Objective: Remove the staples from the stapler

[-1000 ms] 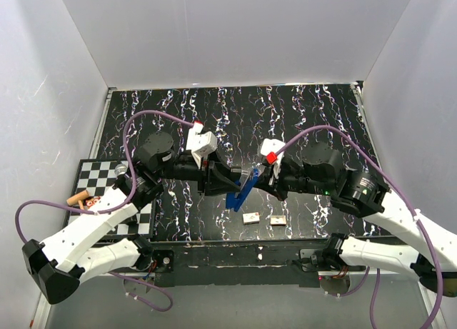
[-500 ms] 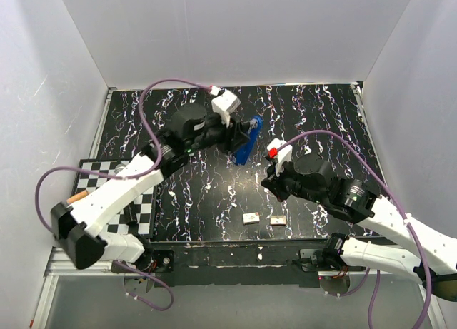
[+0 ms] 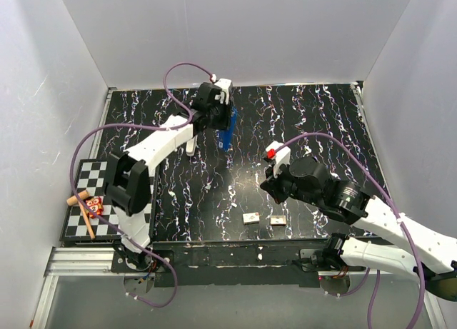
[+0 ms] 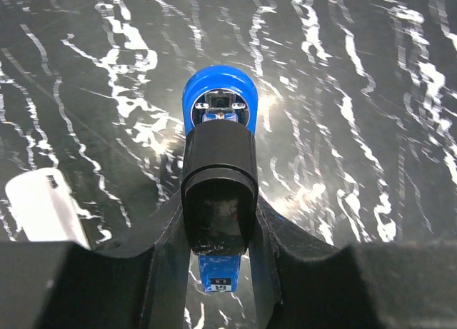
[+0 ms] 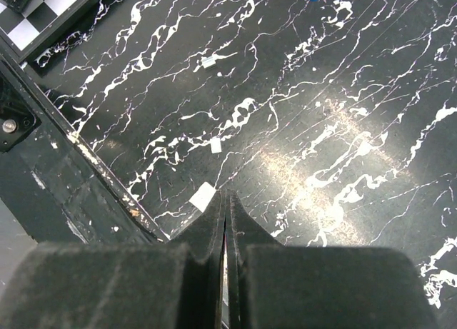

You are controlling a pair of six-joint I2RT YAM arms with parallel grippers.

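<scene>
Clearly stapler [image 4: 218, 104] pinched inside left pincer [image 4: 218, 200]; right pincer [image 5: 226, 204] pressed together, well apart.

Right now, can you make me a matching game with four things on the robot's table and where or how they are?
Things:
1. stapler
2. right gripper
3. checkered board
4. small pale strips

Place or state:
A. at the left edge of the table
B. shut, holding nothing
C. blue, clamped in the left gripper
D. lying near the table's near edge

Pairs: 1-C, 2-B, 3-A, 4-D
</scene>
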